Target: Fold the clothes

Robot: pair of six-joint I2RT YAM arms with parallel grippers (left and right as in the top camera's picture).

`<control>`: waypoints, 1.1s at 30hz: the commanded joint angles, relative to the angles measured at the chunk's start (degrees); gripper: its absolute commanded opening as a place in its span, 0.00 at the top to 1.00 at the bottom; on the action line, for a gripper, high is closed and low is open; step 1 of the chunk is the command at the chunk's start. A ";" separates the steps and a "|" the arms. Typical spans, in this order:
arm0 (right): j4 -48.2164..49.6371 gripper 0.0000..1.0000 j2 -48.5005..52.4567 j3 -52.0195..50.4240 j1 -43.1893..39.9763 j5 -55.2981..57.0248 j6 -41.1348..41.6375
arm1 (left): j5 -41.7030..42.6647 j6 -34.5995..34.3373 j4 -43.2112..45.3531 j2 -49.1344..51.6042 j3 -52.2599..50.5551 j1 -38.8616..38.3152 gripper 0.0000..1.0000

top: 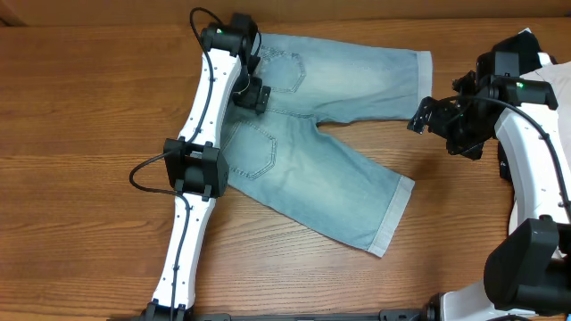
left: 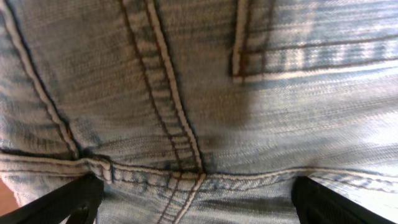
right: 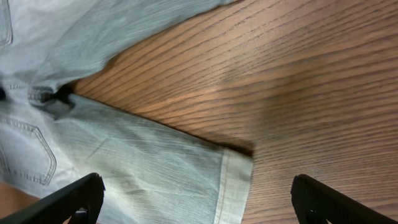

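The faded light-blue jeans (top: 312,134) lie flat on the wooden table, back pockets up, waist at the left, and the two legs spread in a V toward the right. My left gripper (top: 252,94) is open and low over the seat. In the left wrist view its fingers (left: 199,202) straddle the centre seam of the denim (left: 186,93). My right gripper (top: 419,118) is open and empty, hovering between the two cuffed hems. In the right wrist view its fingers (right: 199,205) frame one leg's cuffed hem (right: 236,180).
Bare wooden table (top: 89,134) surrounds the jeans. The left arm (top: 196,169) stretches over the waistband with a black cable looping off it. The right arm's elbow is at the right edge, with a white sheet (top: 535,40) behind it.
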 commanded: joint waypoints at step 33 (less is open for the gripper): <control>4.85 0.00 -1.11 1.07 -0.20 0.35 -0.46 | 3.30 -10.10 -3.26 0.87 -4.33 14.21 0.00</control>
